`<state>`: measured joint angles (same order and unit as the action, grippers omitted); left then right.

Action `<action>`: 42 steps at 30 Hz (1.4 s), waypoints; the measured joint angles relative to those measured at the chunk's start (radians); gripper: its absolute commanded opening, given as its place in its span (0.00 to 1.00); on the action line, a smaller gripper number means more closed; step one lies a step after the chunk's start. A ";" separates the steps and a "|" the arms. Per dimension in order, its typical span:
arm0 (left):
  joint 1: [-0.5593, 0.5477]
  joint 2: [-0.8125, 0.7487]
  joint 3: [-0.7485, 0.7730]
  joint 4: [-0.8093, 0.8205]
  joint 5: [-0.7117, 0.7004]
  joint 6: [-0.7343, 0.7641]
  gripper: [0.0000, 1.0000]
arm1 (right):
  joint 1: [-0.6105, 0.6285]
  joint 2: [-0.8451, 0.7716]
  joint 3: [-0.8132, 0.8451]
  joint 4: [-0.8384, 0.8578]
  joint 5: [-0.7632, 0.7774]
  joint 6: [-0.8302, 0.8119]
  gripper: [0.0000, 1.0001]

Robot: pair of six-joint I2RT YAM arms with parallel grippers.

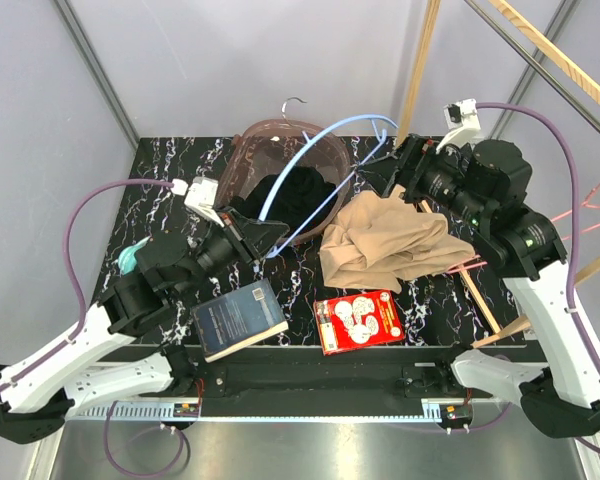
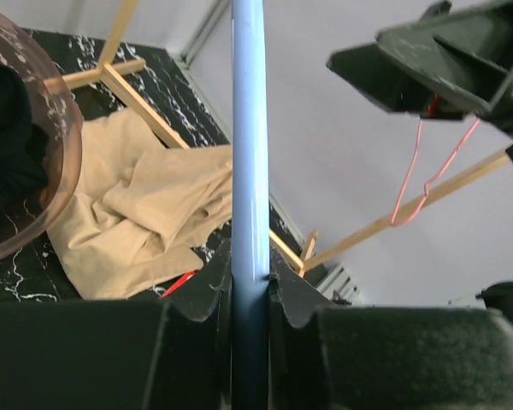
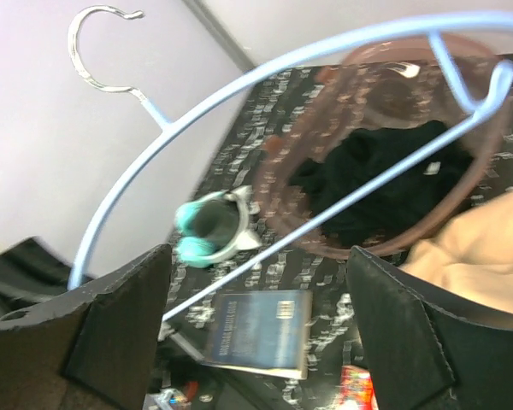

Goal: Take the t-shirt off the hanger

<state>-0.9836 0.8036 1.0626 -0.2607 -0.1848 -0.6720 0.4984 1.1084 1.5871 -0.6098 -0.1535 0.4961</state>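
The light blue hanger (image 1: 315, 165) is bare and held up over the table. My left gripper (image 1: 263, 236) is shut on its thick curved arm near one end, which stands upright between the fingers in the left wrist view (image 2: 249, 171). The tan t-shirt (image 1: 388, 246) lies crumpled on the black marble table, off the hanger; it also shows in the left wrist view (image 2: 145, 213) and at the right edge of the right wrist view (image 3: 487, 256). My right gripper (image 1: 400, 168) is open and empty near the hanger's far end. In the right wrist view the hanger (image 3: 265, 94) passes beyond its open fingers (image 3: 124, 329).
A brownish translucent basket (image 1: 248, 150) holding black cloth stands at the back middle. A dark blue book (image 1: 238, 318) and a red packet (image 1: 358, 320) lie near the front edge. A teal object (image 1: 130, 260) sits at left. A wooden rack (image 1: 480, 300) with a pink wire hanger stands at right.
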 measured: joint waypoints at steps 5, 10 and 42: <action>0.000 -0.023 -0.034 0.067 -0.050 -0.021 0.00 | 0.001 -0.025 -0.034 0.061 -0.079 0.093 0.92; 0.000 0.012 -0.037 0.166 -0.051 -0.057 0.00 | 0.003 -0.034 -0.145 0.190 -0.180 0.218 0.92; 0.162 0.827 0.631 0.379 0.342 -0.288 0.00 | 0.013 -0.370 -0.045 -0.045 0.192 0.174 0.00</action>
<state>-0.8215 1.6306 1.6932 0.1184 0.1574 -0.9596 0.5117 0.7383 1.5425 -0.6548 0.0387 0.6704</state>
